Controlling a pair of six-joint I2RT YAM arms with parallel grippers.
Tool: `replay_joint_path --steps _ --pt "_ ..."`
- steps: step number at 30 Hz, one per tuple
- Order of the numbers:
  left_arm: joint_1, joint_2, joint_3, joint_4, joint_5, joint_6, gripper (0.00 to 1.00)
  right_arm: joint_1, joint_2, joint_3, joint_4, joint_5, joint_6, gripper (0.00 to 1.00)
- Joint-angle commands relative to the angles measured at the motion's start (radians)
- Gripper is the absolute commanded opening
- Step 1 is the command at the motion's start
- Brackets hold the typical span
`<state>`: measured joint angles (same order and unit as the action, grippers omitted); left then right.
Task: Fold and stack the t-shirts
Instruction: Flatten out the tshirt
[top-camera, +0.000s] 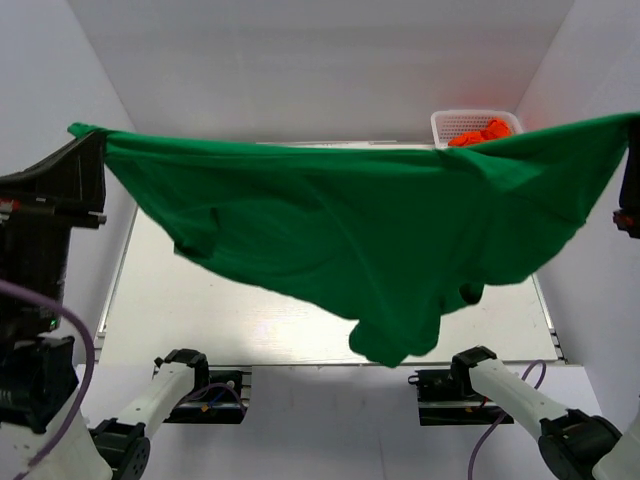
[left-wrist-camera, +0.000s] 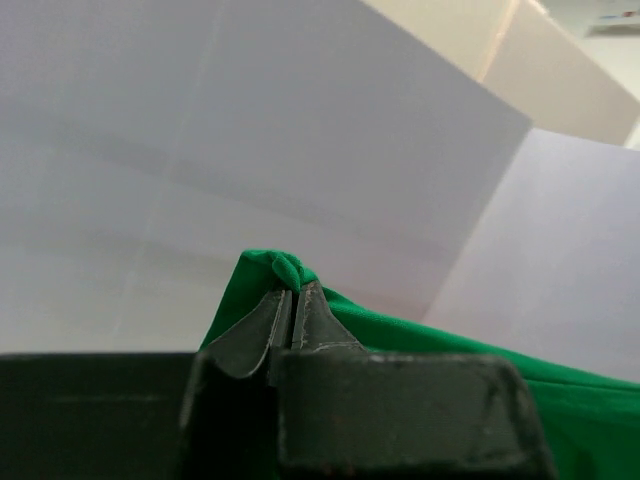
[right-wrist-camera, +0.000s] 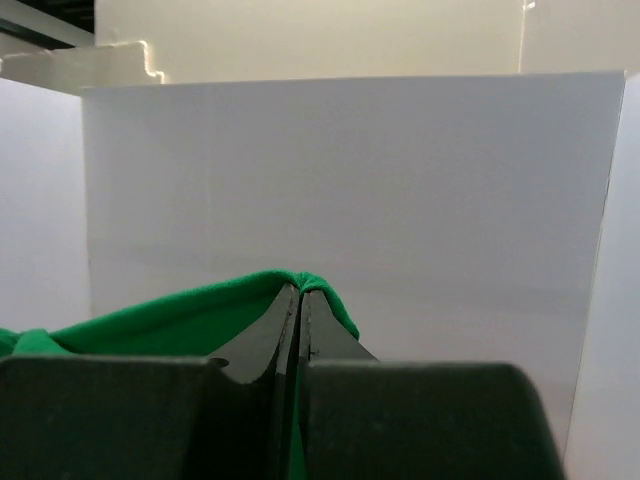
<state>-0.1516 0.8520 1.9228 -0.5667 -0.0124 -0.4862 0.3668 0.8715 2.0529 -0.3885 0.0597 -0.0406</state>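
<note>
1. Green t-shirt (top-camera: 350, 230): suspended above the table (top-camera: 200, 310), stretched from 9 o'clock to 3 o'clock of the top view, sagging lowest toward 6 o'clock. By appearance not resting on the surface.
2. Left gripper (left-wrist-camera: 292, 298): clenched on a small bunched corner of the cloth, with only a nub past the fingertips. Right gripper (right-wrist-camera: 299, 292): likewise clamped on a thin fold of the opposite end.
3. Risk of slip: shallow bites on both sides. Likely loss of a corner under a sharp outward pull or a fast descent.
4. Risk of crooked lay: uneven hang, a sleeve drooping at 8 o'clock and twisted bulk near 6 o'clock. Probable wrinkles or a doubled-under hem if lowered without dragging flat.
5. Risk of snagging: right end of the cloth overlapping, in view, the white basket (top-camera: 445, 122) at 1 o'clock, with orange t-shirts (top-camera: 480, 132) inside. True gap not determinable. Possible catching on the rim if swept rearward.
6. Risk of overhang: low point close to the table's near edge. Possible draping off the front if set down too far toward 6 o'clock.
</note>
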Motion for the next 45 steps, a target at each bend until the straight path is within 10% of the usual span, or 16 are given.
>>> replay_joint_path --steps 1,10,24,37,45 --pt "0.011 -0.011 0.019 -0.032 0.064 0.009 0.00 -0.003 -0.025 -0.002 0.059 -0.026 -0.036 0.00" --pt "0.011 -0.068 0.024 -0.107 0.173 -0.029 0.00 -0.003 -0.112 -0.079 0.051 -0.095 0.007 0.00" --pt "0.001 -0.065 -0.478 -0.049 0.006 -0.157 0.00 -0.003 -0.143 -0.669 0.309 0.113 0.103 0.00" --pt "0.011 0.272 -0.679 0.168 -0.092 -0.176 0.00 -0.006 0.251 -0.754 0.444 0.292 0.078 0.00" --pt "0.011 0.697 -0.481 0.270 -0.116 -0.195 0.00 -0.026 0.649 -0.558 0.481 0.362 0.048 0.00"
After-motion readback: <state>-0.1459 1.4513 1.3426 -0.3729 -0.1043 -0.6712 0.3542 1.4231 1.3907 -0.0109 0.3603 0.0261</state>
